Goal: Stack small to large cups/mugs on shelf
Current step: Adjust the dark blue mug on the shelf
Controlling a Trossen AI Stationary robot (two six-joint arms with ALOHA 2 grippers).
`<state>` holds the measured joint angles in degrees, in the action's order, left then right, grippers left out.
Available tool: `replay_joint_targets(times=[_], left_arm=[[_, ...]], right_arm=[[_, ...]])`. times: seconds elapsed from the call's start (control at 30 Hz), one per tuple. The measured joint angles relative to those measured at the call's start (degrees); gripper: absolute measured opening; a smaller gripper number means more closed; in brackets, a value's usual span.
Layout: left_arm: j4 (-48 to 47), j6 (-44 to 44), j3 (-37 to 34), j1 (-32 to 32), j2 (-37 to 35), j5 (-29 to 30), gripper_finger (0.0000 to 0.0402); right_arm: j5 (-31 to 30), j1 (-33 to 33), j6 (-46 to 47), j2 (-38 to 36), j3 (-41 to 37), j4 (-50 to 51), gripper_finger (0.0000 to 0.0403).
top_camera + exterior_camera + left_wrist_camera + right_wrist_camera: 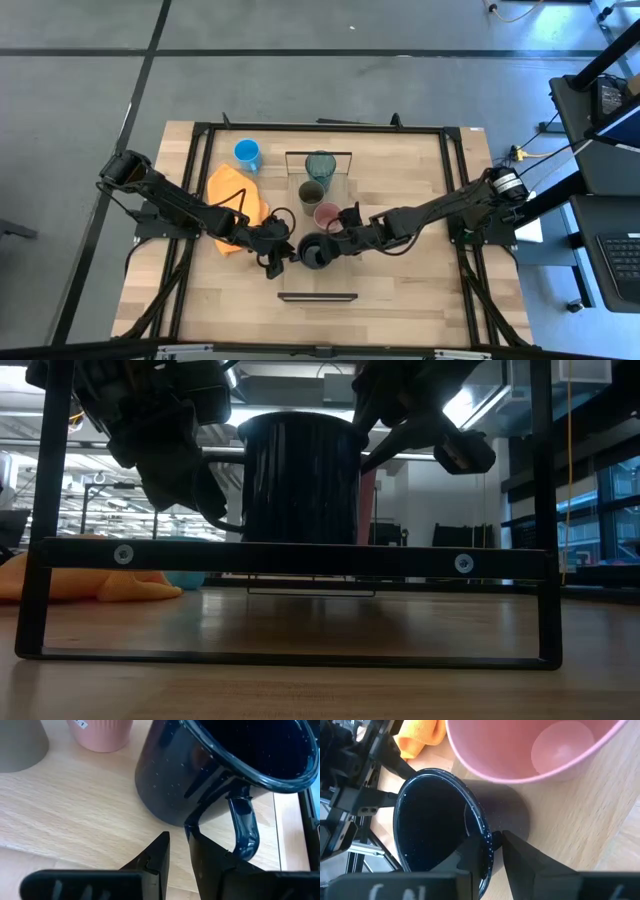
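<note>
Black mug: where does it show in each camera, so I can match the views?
High view: black mug, centre, between both grippers.
Low view: upper centre, behind the shelf frame.
Left wrist view: upper right.
Right wrist view: centre-left.
Shared landmark: pink cup, beside it.

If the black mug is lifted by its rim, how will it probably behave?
The black mug looks like glossy speckled enamel, so it is probably stiff yet slippery between the right gripper fingers. Its handle juts to one side, so it may tilt that way. Its base is wide, so pushing would likely slide, not tip it.
</note>
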<state>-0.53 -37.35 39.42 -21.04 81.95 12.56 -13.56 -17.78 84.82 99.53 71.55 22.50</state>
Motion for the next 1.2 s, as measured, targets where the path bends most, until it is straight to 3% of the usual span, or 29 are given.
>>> replay_joint_targets(times=[0.27,0.53,1.2], left_arm=[[-1.1,0.0,0.0,-0.1,0.0,0.0,0.0069],[-8.2,-2.8,0.0,-3.7,0.0,0.9,0.0069],[-1.0,-5.2,-0.1,-6.5,0.0,5.8,0.0069]], right_arm=[[-0.3,0.8,-0.3,-0.1,0.0,0.0,0.0076],[-0.4,0.8,-0.3,-0.1,0.0,0.1,0.0076],[-0.5,0.8,-0.5,-0.1,0.0,0.3,0.0076]])
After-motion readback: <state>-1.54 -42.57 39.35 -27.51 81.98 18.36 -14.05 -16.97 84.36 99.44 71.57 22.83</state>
